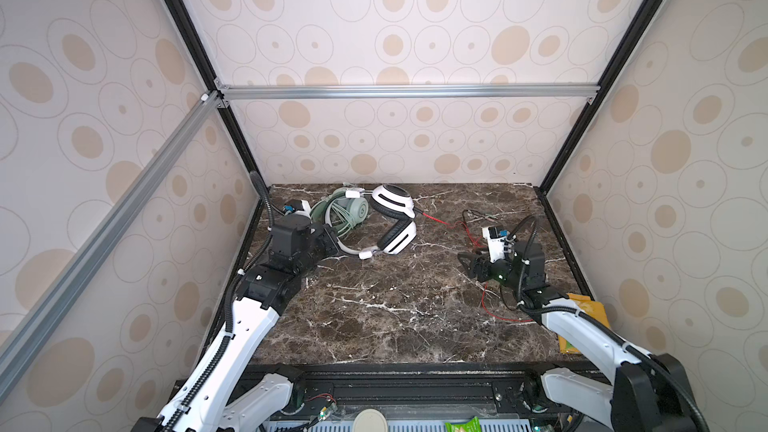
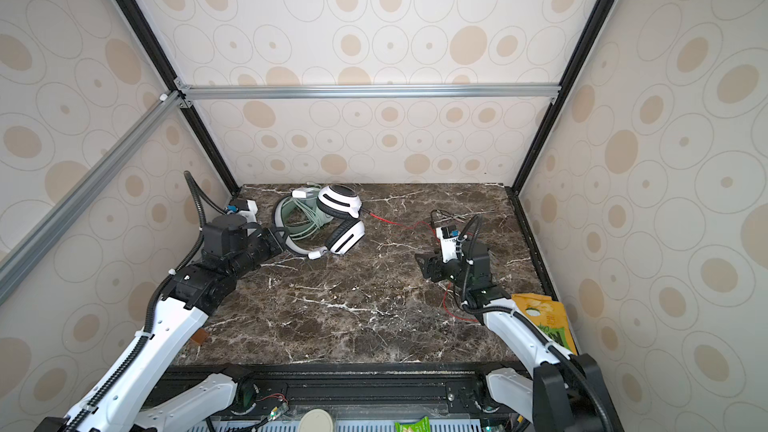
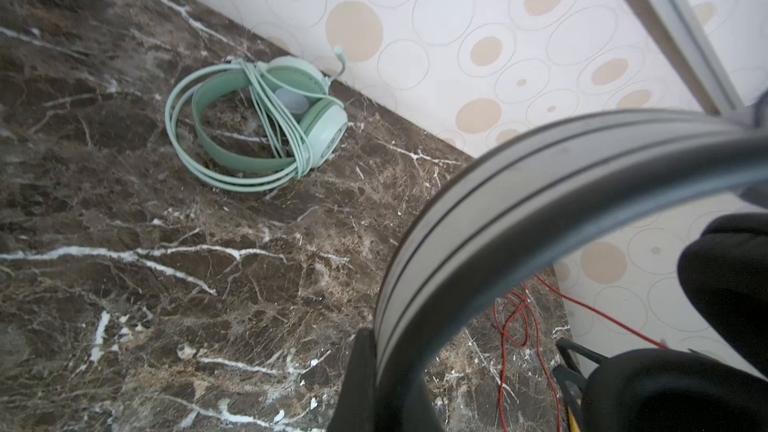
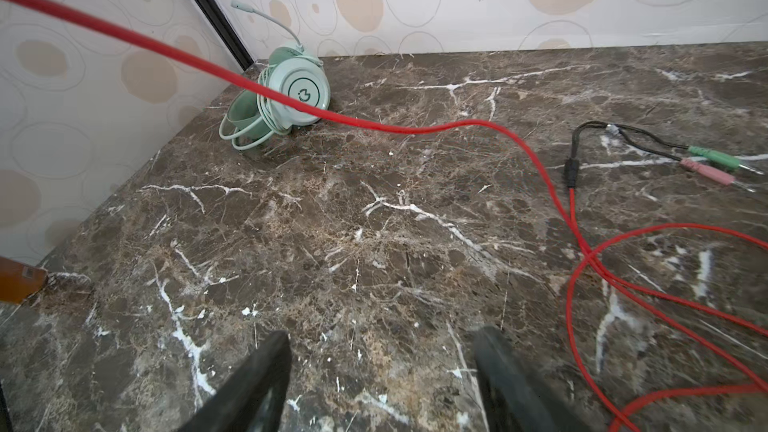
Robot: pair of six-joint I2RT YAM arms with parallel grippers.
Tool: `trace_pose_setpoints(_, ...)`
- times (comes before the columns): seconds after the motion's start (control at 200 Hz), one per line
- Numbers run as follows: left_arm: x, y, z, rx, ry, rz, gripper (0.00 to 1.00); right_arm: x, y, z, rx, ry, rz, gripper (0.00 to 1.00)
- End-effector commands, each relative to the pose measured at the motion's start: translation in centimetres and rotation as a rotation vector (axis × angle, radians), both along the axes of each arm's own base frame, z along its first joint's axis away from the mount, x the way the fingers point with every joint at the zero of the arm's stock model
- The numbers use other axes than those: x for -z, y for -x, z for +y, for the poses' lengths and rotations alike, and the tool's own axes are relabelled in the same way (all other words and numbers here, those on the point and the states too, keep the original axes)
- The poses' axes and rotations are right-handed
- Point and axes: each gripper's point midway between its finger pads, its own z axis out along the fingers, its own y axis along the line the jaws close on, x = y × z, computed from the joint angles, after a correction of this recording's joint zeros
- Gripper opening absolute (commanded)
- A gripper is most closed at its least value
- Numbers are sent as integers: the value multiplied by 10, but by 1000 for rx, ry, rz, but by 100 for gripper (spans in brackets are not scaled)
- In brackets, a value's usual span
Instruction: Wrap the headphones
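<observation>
The white-and-black headset (image 1: pixel 394 201) is near the back edge of the marble surface (image 1: pixel 386 317), left of the middle. The left gripper (image 1: pixel 332 239) is clamped tight on its silver headband (image 3: pixel 540 184). Just beside it, in the back-left corner, sits the mint-green headset (image 3: pixel 326 128), its pale cable wound round it. The thin red cable (image 4: pixel 457 124) trails loose toward the right edge. There the right gripper (image 4: pixel 380 340) hovers with its fingers spread, holding nothing.
</observation>
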Motion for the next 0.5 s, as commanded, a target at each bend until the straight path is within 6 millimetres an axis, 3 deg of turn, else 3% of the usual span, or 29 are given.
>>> trace_pose_setpoints(0.0, -71, 3, 11, -45, 65, -178, 0, -29, -21, 16, -88, 36, -202, 76)
trace_pose_setpoints(0.135, -88, 1, 21, -93, 47, -195, 0, -20, -42, 7, -49, 185, -325, 74)
trace_pose_setpoints(0.23, -97, -2, 19, -77, 43, -201, 0, -4, -58, 3, -47, 286, -289, 74)
trace_pose_setpoints(0.305, -99, -4, 17, -68, 49, -205, 0, 4, -65, 11, -104, 317, -291, 66)
trace_pose_setpoints(0.495, -100, -8, 22, -82, 34, -194, 0, -5, -69, 22, -177, 281, -324, 60)
